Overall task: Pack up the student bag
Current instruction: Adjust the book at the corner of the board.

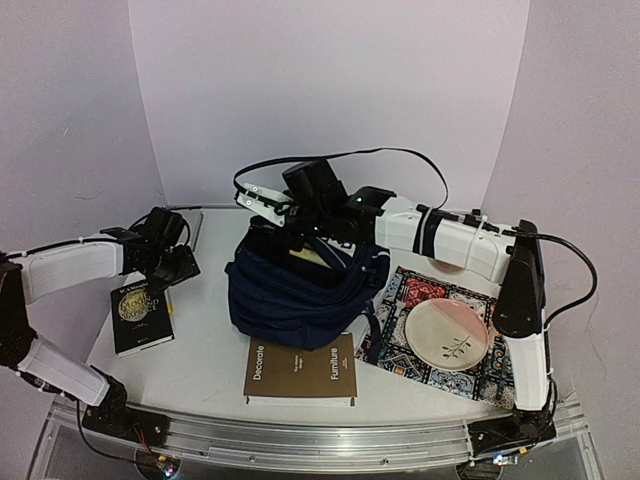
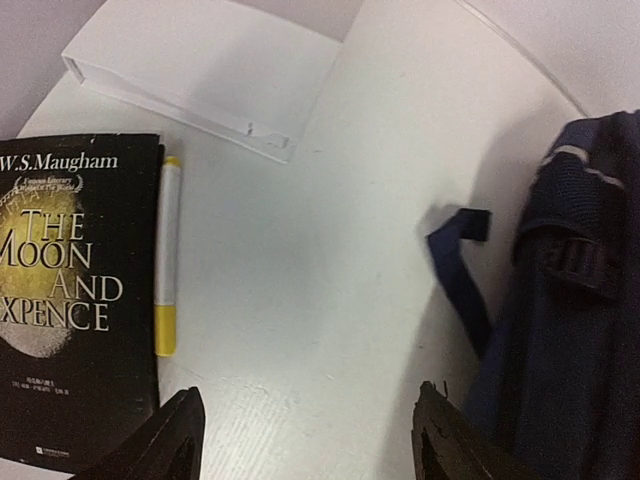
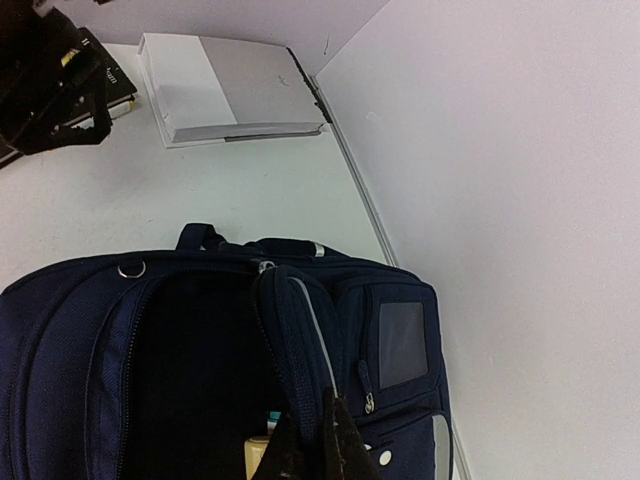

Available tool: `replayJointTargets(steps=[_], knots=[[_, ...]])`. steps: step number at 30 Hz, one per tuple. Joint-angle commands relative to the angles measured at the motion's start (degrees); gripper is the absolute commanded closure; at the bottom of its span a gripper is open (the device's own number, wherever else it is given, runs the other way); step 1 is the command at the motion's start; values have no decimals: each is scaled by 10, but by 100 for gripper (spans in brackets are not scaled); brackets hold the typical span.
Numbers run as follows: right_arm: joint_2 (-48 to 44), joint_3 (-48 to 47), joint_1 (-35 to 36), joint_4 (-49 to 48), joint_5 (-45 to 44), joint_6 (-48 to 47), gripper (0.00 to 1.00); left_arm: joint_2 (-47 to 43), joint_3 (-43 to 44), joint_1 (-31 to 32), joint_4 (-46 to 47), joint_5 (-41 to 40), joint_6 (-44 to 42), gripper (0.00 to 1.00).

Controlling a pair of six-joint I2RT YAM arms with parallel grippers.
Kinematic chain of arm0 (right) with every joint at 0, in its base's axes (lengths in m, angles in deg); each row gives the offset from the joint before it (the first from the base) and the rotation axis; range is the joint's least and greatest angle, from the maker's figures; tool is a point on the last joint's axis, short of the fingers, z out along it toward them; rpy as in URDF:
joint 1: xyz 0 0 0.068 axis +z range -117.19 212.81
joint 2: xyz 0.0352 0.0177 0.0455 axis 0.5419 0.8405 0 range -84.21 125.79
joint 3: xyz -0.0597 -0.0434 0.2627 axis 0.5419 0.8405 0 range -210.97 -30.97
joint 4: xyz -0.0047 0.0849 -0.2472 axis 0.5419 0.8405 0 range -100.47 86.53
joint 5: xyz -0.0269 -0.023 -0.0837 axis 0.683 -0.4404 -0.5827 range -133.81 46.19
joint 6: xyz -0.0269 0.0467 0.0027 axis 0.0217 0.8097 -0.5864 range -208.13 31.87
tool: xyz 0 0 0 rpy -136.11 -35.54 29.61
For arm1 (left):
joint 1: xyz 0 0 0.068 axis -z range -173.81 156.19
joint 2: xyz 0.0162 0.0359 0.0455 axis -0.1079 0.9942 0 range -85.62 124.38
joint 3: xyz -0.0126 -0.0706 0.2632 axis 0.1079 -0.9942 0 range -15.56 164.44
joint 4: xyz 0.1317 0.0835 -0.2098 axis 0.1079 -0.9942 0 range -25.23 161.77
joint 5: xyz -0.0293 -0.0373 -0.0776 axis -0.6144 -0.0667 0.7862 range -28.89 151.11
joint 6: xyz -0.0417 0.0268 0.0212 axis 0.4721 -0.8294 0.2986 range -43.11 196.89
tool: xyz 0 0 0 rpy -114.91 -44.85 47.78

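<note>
- The student bag point(image 1: 300, 290) sits in the middle of the bench point(image 1: 205, 345), closer to the far edge than the near one, with its main zipped opening gaping upward.
- The right hand point(image 3: 320, 452) reaches over the bag from the right side. Its fingers are closed tight on a fold of navy fabric at the rim of the opening.
- Something pale yellow shows just inside the opening beside those fingers; I cannot tell what it is.
- The left hand point(image 2: 312, 440) hangs over bare bench near the left edge, between the bag and a black paperback point(image 1: 140, 315). Its fingers are spread wide and grip nothing.
- A white-and-yellow marker point(image 2: 167, 255) lies flat along the paperback's right side, just beside it.
- A flat white box point(image 3: 225, 90) lies at the far left corner.
- A brown book point(image 1: 300, 370) lies at the near edge, just in front of the bag.
- A patterned mat point(image 1: 405, 290) covers the right side of the bench, and a pale plate point(image 1: 447, 335) rests on it.
</note>
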Motion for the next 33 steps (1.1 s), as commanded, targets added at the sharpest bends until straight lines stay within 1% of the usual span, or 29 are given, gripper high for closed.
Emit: replayJointTargets(steps=[1,6,10,14,24,33], knots=[[-11,-17,8,-58,-3,1,100,61,14,-23,-19,-15,-52,26],[-12,-11,8,-58,-4,2,100,147,56,-41,-22,-39,-78,23],[-14,-8,9,-59,-5,0,100,198,90,-49,-25,-63,-87,22],[-16,-4,8,-60,-6,-1,100,240,117,-56,-28,-70,-91,21],[-18,3,9,-63,-7,-5,100,280,126,-78,-25,-79,-86,22],[-20,5,8,-65,-8,-5,100,315,125,-85,-6,-52,-91,24]])
